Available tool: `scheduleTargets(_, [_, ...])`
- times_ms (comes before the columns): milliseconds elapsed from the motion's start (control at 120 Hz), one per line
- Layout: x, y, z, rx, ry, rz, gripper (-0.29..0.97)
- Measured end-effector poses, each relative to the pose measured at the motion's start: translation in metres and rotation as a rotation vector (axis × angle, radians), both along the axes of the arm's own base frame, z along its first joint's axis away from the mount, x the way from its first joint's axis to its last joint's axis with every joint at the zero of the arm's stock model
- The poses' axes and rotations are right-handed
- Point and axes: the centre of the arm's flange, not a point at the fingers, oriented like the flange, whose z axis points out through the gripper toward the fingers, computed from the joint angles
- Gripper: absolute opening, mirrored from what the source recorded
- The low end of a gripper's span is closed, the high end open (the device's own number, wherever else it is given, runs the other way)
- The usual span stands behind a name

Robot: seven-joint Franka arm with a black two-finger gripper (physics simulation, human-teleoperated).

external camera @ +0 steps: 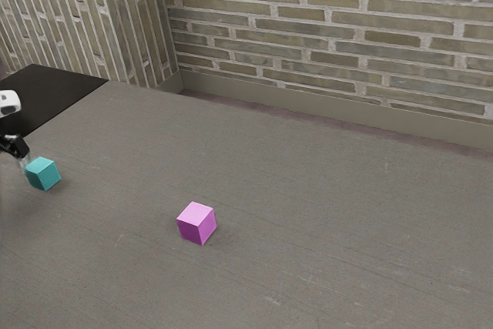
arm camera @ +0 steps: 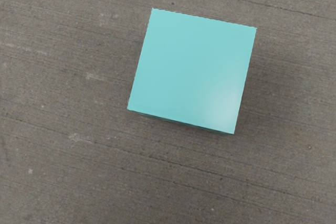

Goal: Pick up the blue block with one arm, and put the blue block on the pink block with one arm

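White wrist (external camera: pixel 7 102), black hand (external camera: pixel 20 152)

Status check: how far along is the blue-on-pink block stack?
Done: nothing yet; the blue block stands apart from the pink block, whose top is bare. In hand: the pincer is at the blue block, at the exterior view's left edge, and the wrist view looks down on it; a grip cannot be confirmed. Left: grasp it, lift, carry it to the pink block and set it on top.

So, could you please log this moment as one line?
stage: pre-grasp | end effector: over blue block | pink block: apart, on table
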Motion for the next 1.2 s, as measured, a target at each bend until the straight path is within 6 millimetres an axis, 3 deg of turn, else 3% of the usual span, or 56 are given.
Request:
scheduleTargets(92, [0.015, 0.015, 0.0, -0.033, -0.013, 0.008, 0.68])
scheduleTargets(192, [0.023, 0.013, -0.003, -0.099, 0.015, -0.014, 0.68])
scheduleTargets(342, [0.019, 0.008, -0.02, -0.179, 0.069, -0.06, 0.68])
scheduleTargets(533, [0.009, 0.018, -0.022, -0.199, 0.109, -0.115, 0.68])
scheduleTargets(633, [0.023, 0.035, -0.026, -0.184, 0.124, -0.155, 0.68])
scheduleTargets(783, [0.035, 0.037, -0.036, -0.189, 0.153, -0.224, 0.68])
scheduleTargets(950, [0.052, 0.047, -0.032, -0.172, 0.159, -0.287, 0.68])
scheduleTargets(1083, [0.072, 0.043, -0.042, -0.183, 0.167, -0.34, 0.68])
scheduleTargets(1200, [0.074, 0.042, -0.047, -0.198, 0.176, -0.363, 0.68])
